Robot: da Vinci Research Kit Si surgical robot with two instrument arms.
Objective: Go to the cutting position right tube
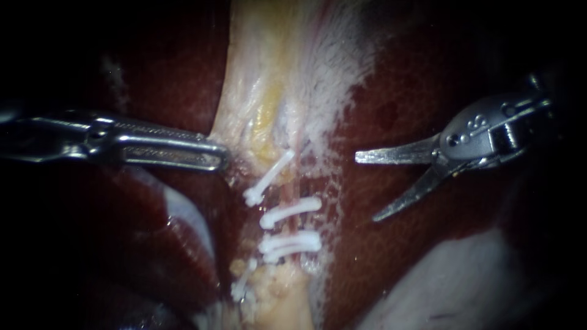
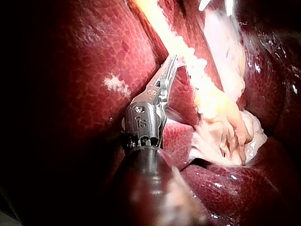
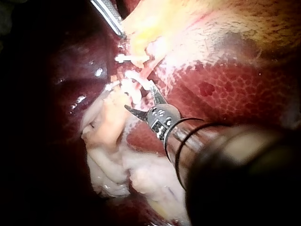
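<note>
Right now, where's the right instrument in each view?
Endoscope: right instrument at right, jaws open, clear of the white clips.
Left wrist: open jaw tips at the top edge, right of centre.
Right wrist: its own instrument, jaws next to the clips.
Shared landmark: the white clips.

This is a surgical setting, seen from close against an organ: dark red liver [image 1: 403,116] fills every view, with pale tissue [image 1: 257,91] running down its middle. White clips [image 1: 290,211] cross that strip, and the left instrument [image 1: 221,157] and right instrument [image 1: 367,187], slender metal tools, reach in from opposite sides.
</note>
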